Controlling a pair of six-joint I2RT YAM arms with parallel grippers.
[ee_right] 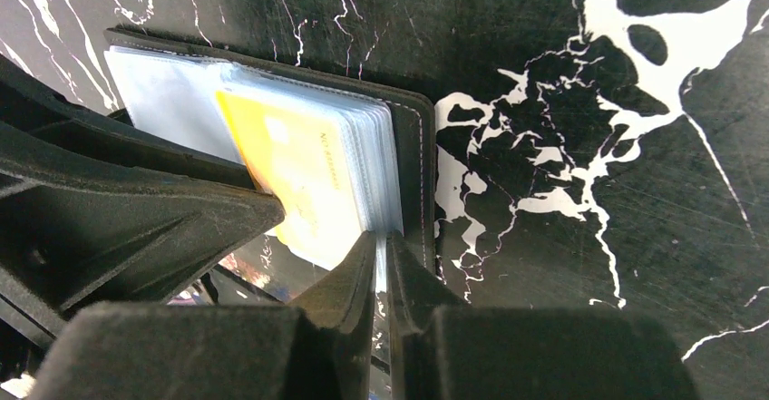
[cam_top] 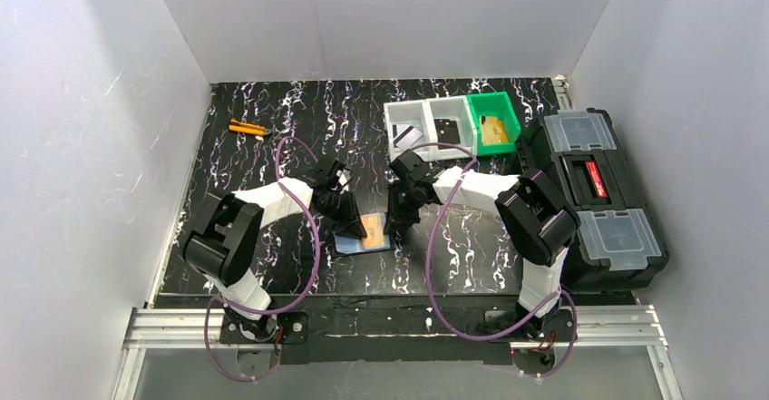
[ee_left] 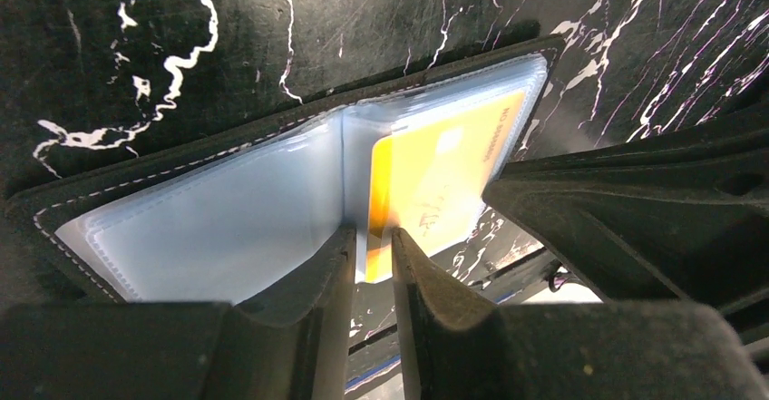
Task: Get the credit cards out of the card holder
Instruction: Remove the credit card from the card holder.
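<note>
Pinching the yellow card (ee_left: 435, 182) in its sleeve (ee_left: 356, 191) w/ my left end effector (ee_left: 372, 264). Right end effector (ee_right: 382, 264) is clenched on the edge of the clear sleeves beside it. Holder lies open on the surface (ee_right: 589, 101) btwn both.

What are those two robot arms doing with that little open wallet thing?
They are working a card out of it. The holder lies open on the table. The left claw pinches the near edge of a yellow card that sits in a clear sleeve on the right half. The right claw grips the sleeves beside it, probably to hold them steady. The card is not out yet.
</note>
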